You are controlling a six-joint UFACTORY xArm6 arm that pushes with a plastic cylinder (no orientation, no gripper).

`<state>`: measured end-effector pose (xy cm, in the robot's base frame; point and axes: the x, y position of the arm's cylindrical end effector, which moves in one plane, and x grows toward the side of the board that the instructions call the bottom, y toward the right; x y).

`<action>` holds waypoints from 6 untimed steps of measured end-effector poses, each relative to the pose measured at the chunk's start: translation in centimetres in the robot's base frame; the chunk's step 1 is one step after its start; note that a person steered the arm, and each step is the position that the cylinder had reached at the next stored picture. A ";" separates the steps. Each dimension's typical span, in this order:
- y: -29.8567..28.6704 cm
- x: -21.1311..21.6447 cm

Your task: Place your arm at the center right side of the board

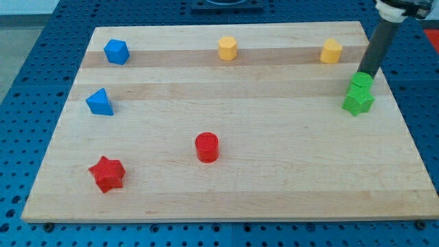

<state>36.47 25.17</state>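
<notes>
Gripperless rod, my tip (365, 74) touching upper green block (361, 82) at frame right: further descent risks shoving it.

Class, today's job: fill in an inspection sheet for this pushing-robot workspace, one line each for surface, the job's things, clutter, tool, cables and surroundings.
Surface: pale wooden board, lying flat, no marks seen.
Job's things: my tip is at the view's right edge, above mid-height, right at the top of the upper green block.
Clutter: lower green block touching the upper one; one yellow hexagonal block and one yellow heart-shaped block along the top; blue block top left; blue triangular block at the left; red cylinder lower centre; red star block bottom left.
Tool: a dark rod, no gripper fitted.
Cables: nothing seen.
Surroundings: blue perforated table around the board.
</notes>
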 end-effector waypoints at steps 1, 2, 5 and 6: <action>-1.6 0.7; -2.2 2.1; 3.1 -1.4; 4.5 0.6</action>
